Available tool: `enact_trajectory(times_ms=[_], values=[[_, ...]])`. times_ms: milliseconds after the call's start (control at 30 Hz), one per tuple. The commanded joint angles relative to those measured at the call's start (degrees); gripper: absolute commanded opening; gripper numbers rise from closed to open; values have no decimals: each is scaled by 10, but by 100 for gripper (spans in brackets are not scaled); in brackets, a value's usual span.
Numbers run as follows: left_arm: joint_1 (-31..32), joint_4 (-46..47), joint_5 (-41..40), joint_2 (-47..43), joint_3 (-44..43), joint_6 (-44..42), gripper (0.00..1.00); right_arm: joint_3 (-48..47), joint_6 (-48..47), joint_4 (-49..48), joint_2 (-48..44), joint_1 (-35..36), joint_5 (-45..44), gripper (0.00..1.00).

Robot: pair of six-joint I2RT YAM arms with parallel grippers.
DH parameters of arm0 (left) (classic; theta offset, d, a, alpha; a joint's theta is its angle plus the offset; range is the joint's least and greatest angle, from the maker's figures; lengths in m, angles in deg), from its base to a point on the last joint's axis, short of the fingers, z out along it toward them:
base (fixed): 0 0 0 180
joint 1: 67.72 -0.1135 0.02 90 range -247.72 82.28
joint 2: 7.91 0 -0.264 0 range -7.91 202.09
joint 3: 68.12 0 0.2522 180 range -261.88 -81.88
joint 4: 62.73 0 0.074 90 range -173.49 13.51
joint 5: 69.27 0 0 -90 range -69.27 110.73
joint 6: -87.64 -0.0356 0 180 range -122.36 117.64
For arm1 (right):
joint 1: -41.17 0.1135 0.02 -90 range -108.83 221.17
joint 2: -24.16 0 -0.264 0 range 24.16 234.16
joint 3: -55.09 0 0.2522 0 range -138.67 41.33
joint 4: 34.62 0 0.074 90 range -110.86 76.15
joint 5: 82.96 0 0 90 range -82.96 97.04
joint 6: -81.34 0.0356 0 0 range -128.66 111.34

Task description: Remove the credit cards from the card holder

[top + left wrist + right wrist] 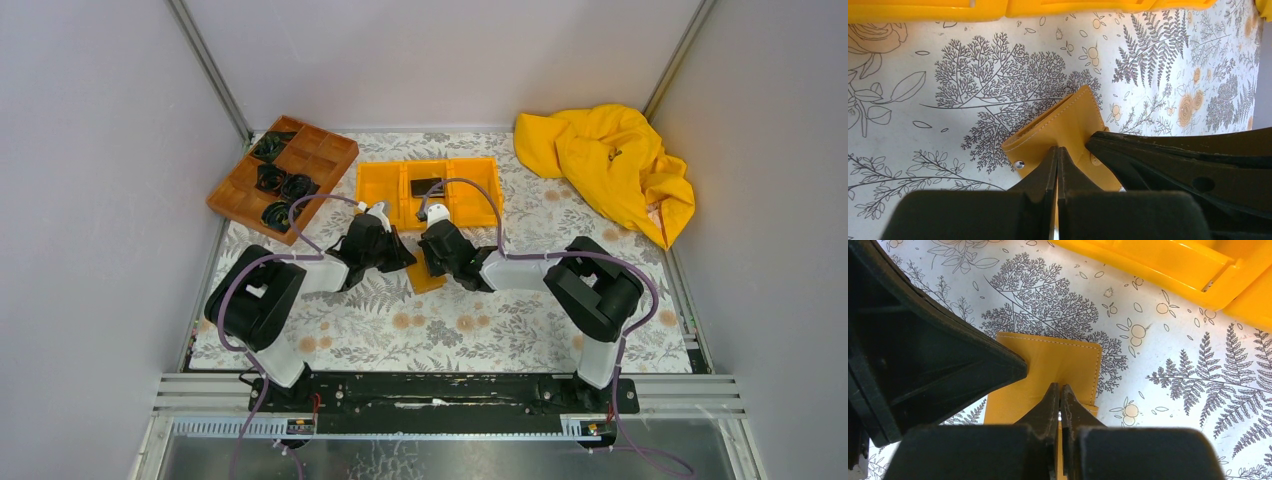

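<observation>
- Card holder lies on the tabletop at the centre, just in front of the orange bin and between the two arms.
- Left claw: jaws pressed together and pinching the tan leather of the holder, close to its round snap.
- Right claw: jaws also pressed together on the holder, at the side opposite the left claw. I cannot tell whether they nip only leather or also a card edge.
- Only the orange-tan outer face of the holder shows in both wrist views. The inner pockets are not visible and no credit cards show at the holder.
- A black flat rectangle lies in the middle compartment of the bin. Judgement: probably one card already out, but it is too small in the top view to confirm.
- No pale cards are visible on the tabletop or in the bin.
- Progress, judged: early to middle. At most one card is removed, and the holder is held at both sides but not visibly spread open.
- Left to do, judged: open the holder to expose the pockets, draw out the remaining cards and set them down apart from the holder.
</observation>
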Motion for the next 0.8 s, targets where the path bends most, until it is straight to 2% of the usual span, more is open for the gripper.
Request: enact_trajectory(times_ms=[0,267,567,767], values=[[-5,-62,-11,30,19,-10,0,-10,12,50,15,3,-1,0],[-8,-58,-7,30,22,-9,0,29,57,21,-21,-38,48,0],[-12,-55,-2,31,23,-7,0,39,67,42,-39,-65,7,0],[-15,-52,2,32,25,-6,0,64,85,23,-64,-86,23,0]])
